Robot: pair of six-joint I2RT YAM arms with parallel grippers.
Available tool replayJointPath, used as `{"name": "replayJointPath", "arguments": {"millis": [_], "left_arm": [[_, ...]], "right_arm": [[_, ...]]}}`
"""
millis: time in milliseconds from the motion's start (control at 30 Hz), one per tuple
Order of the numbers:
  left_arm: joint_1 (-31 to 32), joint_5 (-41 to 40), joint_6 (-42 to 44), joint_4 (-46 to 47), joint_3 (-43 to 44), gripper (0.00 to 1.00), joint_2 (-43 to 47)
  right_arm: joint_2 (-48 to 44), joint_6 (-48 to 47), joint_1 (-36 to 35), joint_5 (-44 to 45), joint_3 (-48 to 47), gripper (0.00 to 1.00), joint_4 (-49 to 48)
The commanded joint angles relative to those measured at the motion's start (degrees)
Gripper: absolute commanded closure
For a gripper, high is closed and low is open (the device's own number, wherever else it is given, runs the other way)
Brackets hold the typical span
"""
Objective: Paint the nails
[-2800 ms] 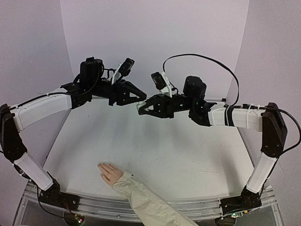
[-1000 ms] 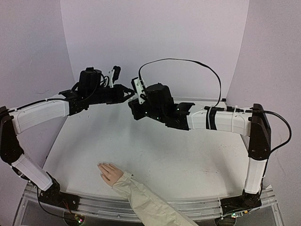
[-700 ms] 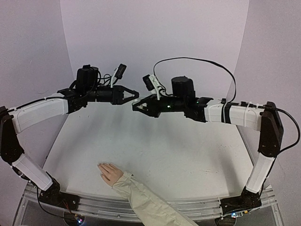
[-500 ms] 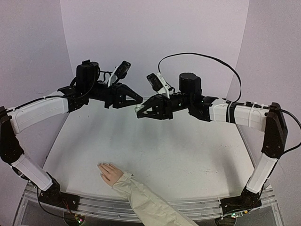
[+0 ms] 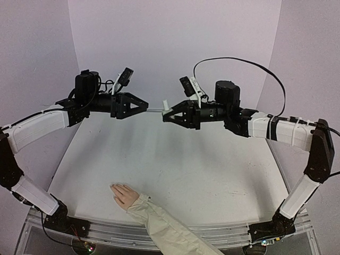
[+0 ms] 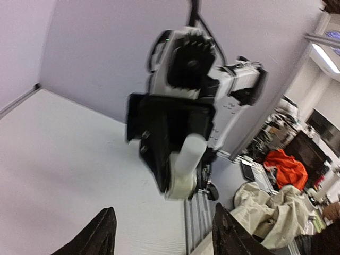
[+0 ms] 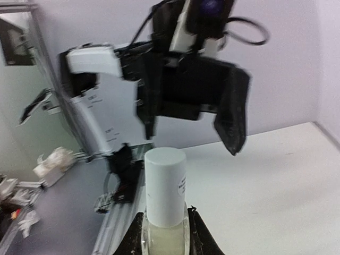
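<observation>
The pale pink hand (image 5: pixel 123 194) lies flat on the table near the front left, in a cream sleeve (image 5: pixel 164 228). Its nails (image 5: pixel 113 187) are too small to make out. Both arms are raised at the back, facing each other. My right gripper (image 5: pixel 167 115) (image 7: pixel 164 236) is shut on a small white bottle (image 5: pixel 166 105) (image 7: pixel 165 186), gripping its clear lower part, with the white cap on. In the left wrist view the cap points up. My left gripper (image 5: pixel 144 107) (image 6: pixel 164 239) is open, a short gap from the cap, holding nothing.
The white table (image 5: pixel 175 170) is enclosed by lilac walls at the back and sides. The aluminium rail (image 5: pixel 223 231) with the arm bases runs along the near edge. A black cable (image 5: pixel 239 64) loops above the right arm.
My left gripper has opened and drawn back to the left, away from the bottle's cap. The right arm has shifted right with the bottle. The hand has not moved.
</observation>
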State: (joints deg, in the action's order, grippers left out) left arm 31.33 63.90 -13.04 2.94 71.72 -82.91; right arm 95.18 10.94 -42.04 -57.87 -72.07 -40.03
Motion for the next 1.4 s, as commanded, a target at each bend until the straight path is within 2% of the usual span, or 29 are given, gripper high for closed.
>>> {"name": "replayJointPath", "arguments": {"millis": [0,67,133,233,300,500,600,633,800,933,1067,1233,1367], "left_arm": [[-2.7,-15.6,-7.8,0.1,-3.3,0.19,5.6],[-2.7,-21.0,-11.1,0.1,-4.6,0.12,6.8],[-2.6,-24.8,-14.1,0.0,-5.3,0.11,7.6],[-1.9,-28.4,-17.7,0.1,-5.2,0.17,8.1],[-0.9,-30.4,-17.9,0.1,-5.0,0.22,7.8],[3.3,-35.1,-16.4,0.1,-3.1,0.22,5.2],[4.2,-37.1,-16.7,0.1,-2.7,0.33,4.4],[4.4,-37.8,-16.7,0.1,-2.7,0.34,4.2],[5.5,-38.9,-16.9,0.0,-2.3,0.30,2.7],[5.9,-39.7,-17.2,0.0,-2.0,0.31,1.8],[6.1,-39.8,-17.0,0.1,-1.0,0.40,0.9],[6.4,-39.1,-16.5,0.0,-0.1,0.65,-0.2],[6.7,-37.7,-16.3,0.0,0.0,0.76,-0.9]], "right_arm": [[-3.0,-5.5,0.3,31.5,-0.9,1.00,4.6],[-2.3,-5.2,-0.6,44.1,-1.1,1.00,5.9],[-1.6,-4.8,-2.6,56.3,-1.3,1.00,6.5],[0.8,-5.1,-6.2,71.2,-3.1,1.00,7.5],[2.4,-6.1,-8.6,74.4,-4.4,1.00,7.7],[6.7,-7.7,-12.9,74.8,-8.1,1.00,7.9],[7.6,-7.0,-14.1,73.3,-8.9,1.00,7.6],[7.9,-6.8,-14.3,72.7,-9.3,1.00,7.5],[8.7,-6.8,-15.4,71.3,-9.9,1.00,6.5],[9.2,-7.1,-16.0,71.0,-10.8,1.00,6.2],[9.7,-7.9,-16.5,70.4,-11.3,1.00,6.2],[9.7,-8.1,-16.7,70.4,-11.6,1.00,6.1],[9.3,-7.9,-16.7,69.5,-11.3,1.00,5.5]]}}
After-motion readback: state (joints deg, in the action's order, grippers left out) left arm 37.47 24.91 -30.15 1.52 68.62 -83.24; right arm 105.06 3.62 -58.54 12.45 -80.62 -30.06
